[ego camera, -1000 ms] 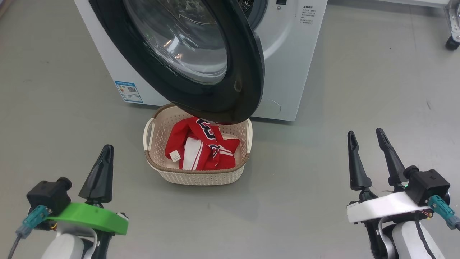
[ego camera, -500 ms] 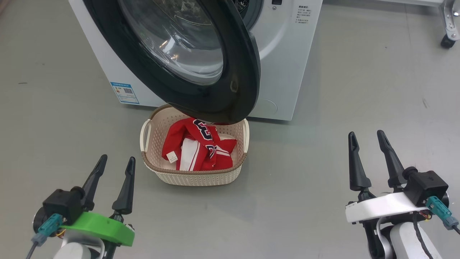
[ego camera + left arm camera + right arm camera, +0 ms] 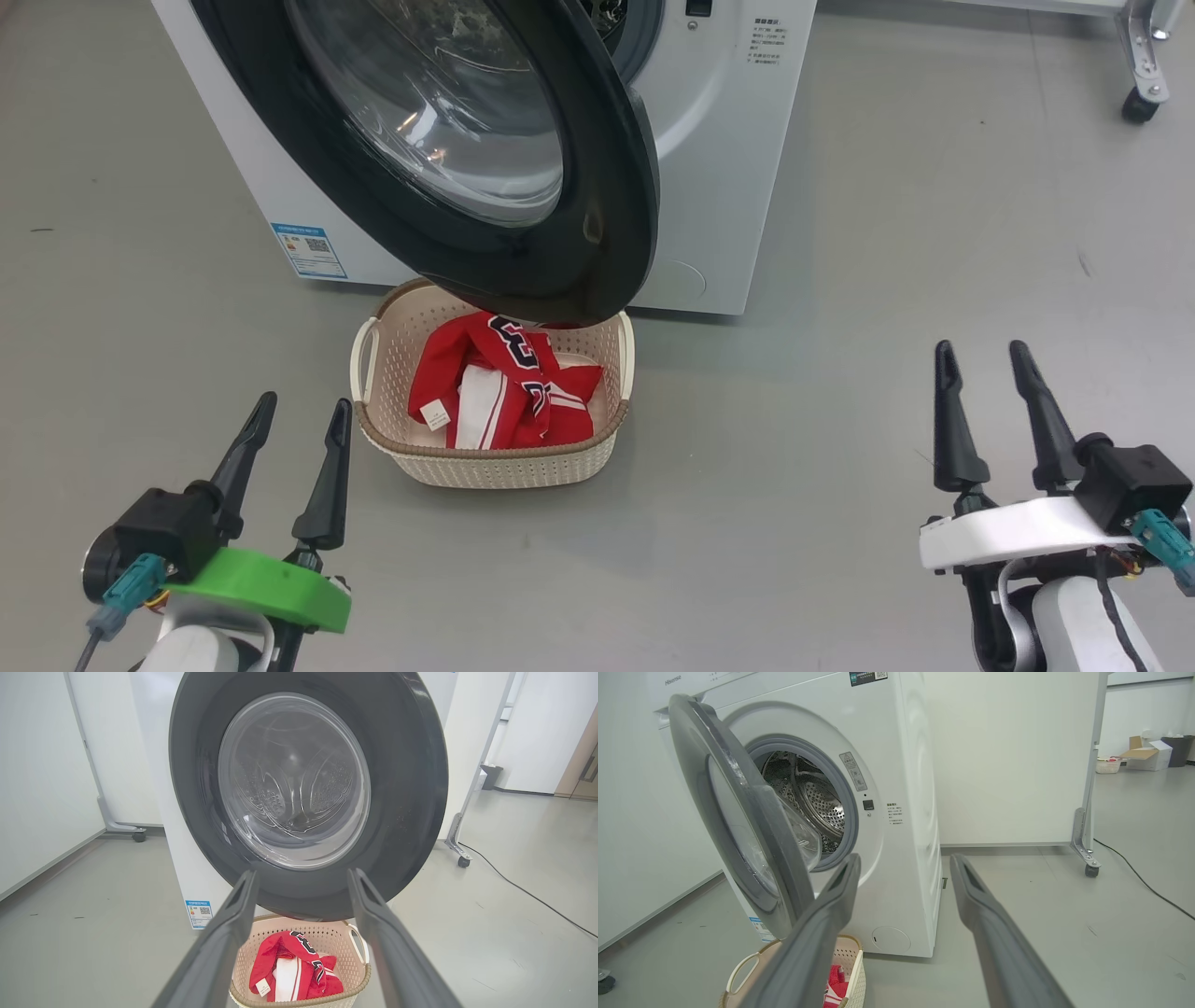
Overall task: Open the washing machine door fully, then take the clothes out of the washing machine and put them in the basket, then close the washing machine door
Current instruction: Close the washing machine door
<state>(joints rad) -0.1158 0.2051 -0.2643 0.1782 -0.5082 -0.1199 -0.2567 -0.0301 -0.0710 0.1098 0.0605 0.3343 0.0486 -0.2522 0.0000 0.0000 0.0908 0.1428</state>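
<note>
The washing machine (image 3: 719, 140) stands ahead with its black-rimmed washing machine door (image 3: 597, 252) swung open over the basket (image 3: 485, 462). Red clothes (image 3: 495, 392) with white panels and navy numerals lie in the basket. Low at the left, my left gripper (image 3: 306, 403) is open and empty, short of the basket. Low at the right, my right gripper (image 3: 980, 347) is open and empty over bare floor. The left wrist view looks between open fingers (image 3: 303, 872) at the door (image 3: 411, 788) and the clothes (image 3: 289, 970). The right wrist view shows open fingers (image 3: 906, 857) and the steel drum (image 3: 812, 798).
A wheeled frame leg (image 3: 1134, 103) stands at the far right behind the machine. A dark cable (image 3: 537, 896) runs across the grey floor on the right. White partition panels stand behind and beside the machine. Cardboard boxes (image 3: 1148, 753) sit far off.
My left gripper has gone from shut to open and turned so both fingers show. The head camera has shifted, sliding the whole scene a little left. The right gripper stays open.
</note>
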